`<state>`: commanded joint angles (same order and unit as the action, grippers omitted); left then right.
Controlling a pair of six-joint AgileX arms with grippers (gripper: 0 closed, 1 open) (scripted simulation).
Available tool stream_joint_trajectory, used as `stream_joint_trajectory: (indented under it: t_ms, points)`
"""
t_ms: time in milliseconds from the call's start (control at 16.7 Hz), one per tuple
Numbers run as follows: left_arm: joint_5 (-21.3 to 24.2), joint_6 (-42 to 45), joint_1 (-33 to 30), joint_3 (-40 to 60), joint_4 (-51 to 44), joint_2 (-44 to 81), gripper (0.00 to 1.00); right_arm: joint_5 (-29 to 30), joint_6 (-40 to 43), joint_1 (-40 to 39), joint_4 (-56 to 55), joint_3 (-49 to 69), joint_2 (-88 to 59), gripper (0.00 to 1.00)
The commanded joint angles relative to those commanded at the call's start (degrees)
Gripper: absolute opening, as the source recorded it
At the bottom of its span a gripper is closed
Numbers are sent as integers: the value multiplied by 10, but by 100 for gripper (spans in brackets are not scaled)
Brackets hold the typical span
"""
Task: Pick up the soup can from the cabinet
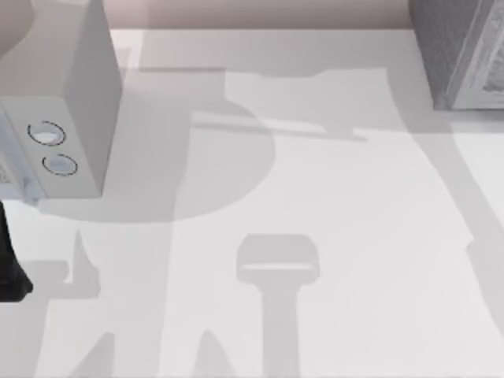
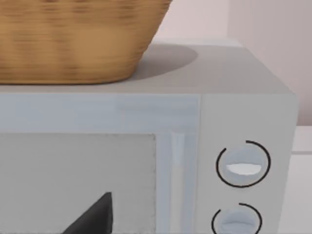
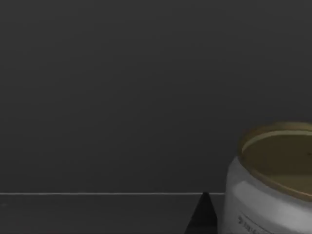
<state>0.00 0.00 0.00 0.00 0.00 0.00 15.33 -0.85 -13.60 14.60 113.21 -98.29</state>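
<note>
Dark cabinet [image 1: 465, 51] interior: soup can [image 3: 273, 180] cut off; right hand's [image 3: 204, 214] spread unclear.

My right tool faces a soup can [image 3: 268, 180] close ahead, dark cabinet wall [image 3: 146, 87] behind it.

matte black left arm [image 1: 9, 268], dark wedge-shaped gripper fingertip [image 2: 95, 217]

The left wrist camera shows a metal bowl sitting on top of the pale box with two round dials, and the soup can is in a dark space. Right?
Not quite. In the left wrist view, what sits on top of the pale box with two round dials is a woven basket, not a metal bowl. The rest holds: the right wrist view shows the soup can in a dark space.
</note>
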Motion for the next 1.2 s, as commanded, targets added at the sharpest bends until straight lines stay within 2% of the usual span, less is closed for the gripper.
stream_joint_trajectory:
  t_ms: [120, 180, 780, 1200]
  points:
    - [0, 0, 0, 0, 0, 0, 100, 0, 0, 0, 0, 0, 0, 2]
    - [0, 0, 0, 0, 0, 0, 100, 0, 0, 0, 0, 0, 0, 0]
    - [0, 0, 0, 0, 0, 0, 100, 6, 0, -7, 8, -3, 10, 0]
    - [0, 0, 0, 0, 0, 0, 100, 100, 1, -103, 147, -37, 190, 0]
